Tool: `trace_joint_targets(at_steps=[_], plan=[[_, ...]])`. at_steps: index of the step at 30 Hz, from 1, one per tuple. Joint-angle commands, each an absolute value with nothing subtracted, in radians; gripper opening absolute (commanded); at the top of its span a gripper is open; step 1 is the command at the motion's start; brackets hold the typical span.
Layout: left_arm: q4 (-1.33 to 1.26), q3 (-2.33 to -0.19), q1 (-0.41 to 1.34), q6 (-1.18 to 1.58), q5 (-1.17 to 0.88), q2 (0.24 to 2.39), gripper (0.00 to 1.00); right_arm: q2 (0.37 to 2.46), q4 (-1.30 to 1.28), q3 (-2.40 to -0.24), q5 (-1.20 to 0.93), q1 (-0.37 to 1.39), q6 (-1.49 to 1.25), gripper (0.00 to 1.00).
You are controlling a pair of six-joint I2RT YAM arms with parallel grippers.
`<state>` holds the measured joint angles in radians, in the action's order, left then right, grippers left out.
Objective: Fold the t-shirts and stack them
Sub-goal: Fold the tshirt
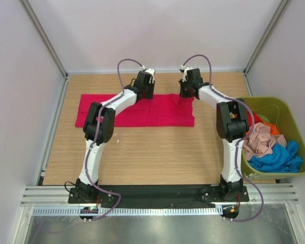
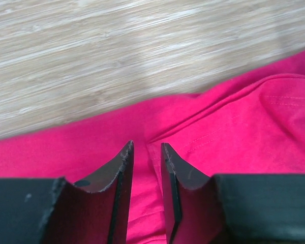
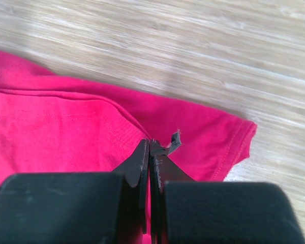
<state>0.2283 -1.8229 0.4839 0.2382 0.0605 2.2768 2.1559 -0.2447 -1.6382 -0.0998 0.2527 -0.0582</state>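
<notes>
The large crimson-red t-shirt (image 1: 137, 112) lies folded into a long strip across the far half of the table. My left gripper (image 1: 145, 95) is down on its far edge near the middle. In the left wrist view its jaws (image 2: 147, 146) stand a narrow gap apart, with crimson cloth (image 2: 244, 122) showing between and under them. My right gripper (image 1: 185, 94) is at the shirt's far right corner. In the right wrist view (image 3: 150, 142) it is shut on a fold of the shirt (image 3: 61, 132) beside a sleeve hem. The orange-red (image 1: 254, 120), beige-pink (image 1: 259, 140) and blue (image 1: 277, 157) t-shirts lie bunched in the tub.
The olive-green tub (image 1: 295, 122) stands at the table's right edge, beside the right arm's elbow. Bare wooden table (image 1: 157, 152) lies between the shirt and the arm bases. White walls and metal posts close in the back and sides.
</notes>
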Motion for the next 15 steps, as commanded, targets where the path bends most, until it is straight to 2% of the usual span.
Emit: trace_joint_targets(at_steps=[1,15], plan=[[0.219,-1.804,0.480,0.264,0.101,2.231,0.30,2.151,-0.218,-1.678,-0.029,0.279,0.067,0.02],[0.239,-1.715,0.431,0.342,0.176,2.149,0.37,2.148,-0.118,-1.631,0.086,0.290,0.167,0.01]])
